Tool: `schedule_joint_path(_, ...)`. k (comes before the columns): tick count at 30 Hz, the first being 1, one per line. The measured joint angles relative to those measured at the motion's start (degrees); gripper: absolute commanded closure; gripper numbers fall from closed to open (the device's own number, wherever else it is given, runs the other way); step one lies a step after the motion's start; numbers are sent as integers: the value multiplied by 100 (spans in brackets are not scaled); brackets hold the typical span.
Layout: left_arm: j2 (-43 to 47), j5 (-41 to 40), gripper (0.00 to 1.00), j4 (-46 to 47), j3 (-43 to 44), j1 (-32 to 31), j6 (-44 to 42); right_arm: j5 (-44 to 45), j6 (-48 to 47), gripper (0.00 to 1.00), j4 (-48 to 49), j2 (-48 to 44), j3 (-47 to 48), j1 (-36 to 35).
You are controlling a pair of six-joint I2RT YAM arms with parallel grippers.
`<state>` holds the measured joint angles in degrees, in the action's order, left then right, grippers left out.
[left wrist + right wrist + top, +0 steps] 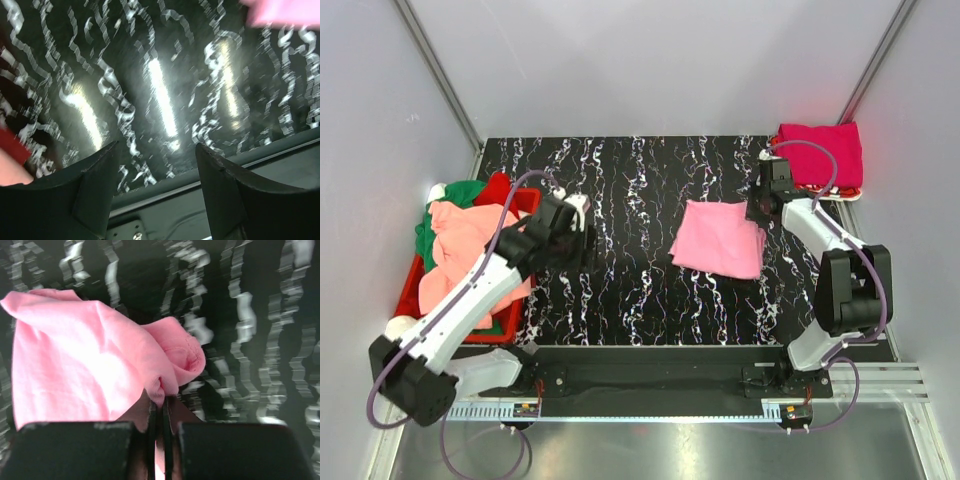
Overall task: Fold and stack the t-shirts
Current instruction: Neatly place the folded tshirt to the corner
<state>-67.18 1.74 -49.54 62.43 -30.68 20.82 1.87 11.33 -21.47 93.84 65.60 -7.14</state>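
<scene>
At the left edge of the desk (620, 300) a red crate (412, 292) is seen, heaped with unfolded t-shirts. A salmon t-shirt (460, 245) lies on top, with a green t-shirt (445, 200) and some red cloth (498, 186) behind it. These are judged to be work not yet done. Just right of the crate, the left fingers (92, 195) are held apart over bare desk, with nothing between them.

Right of centre, a light pink t-shirt (720, 238) is laid on the desk, folded to a rough rectangle. Its right-hand edge is clamped by the right fingers (235, 450), which are pressed together on a pinch of cloth. This shirt is not yet stacked. In the far right corner a magenta t-shirt (822, 152) lies folded and is taken to be the start of the stack.

The number of shirts in the crate cannot be counted, since the heap is partly covered by the left arm. A white item (398, 325) at the crate's near corner cannot be identified. What lies under the magenta t-shirt is hard to make out. The left wrist view is blurred.
</scene>
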Motion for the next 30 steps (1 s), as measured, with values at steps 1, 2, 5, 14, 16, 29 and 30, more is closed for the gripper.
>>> schedule_joint_path(1, 223, -81, 35, -37, -190, 2, -17, 302, -184, 100, -94, 24, 109, 13)
schedule_joint_path(2, 404, -151, 35, -50, -365, 2, -37, 544, -334, 100, -192, 81, 236, 28)
schedule_joint_path(5, 715, -323, 36, -2, -765, 17, -94, 1049, -802, 100, -337, 411, 715, 144)
schedule_joint_path(14, 811, -448, 37, 254, -905, 37, -214, 1816, -2149, 100, -105, 1318, 1989, 636)
schedule_joint_path(16, 710, -446, 37, 293, -905, 37, -240, 1832, -2332, 100, 15, 1462, 2243, 752)
schedule_joint_path(29, 474, -439, 38, 332, -935, 37, -286, 2103, -3866, 100, 426, 2315, 4256, 1132)
schedule_joint_path(30, 474, -439, 38, 332, -935, 37, -289, 2100, -3952, 100, 446, 2328, 4356, 1150)
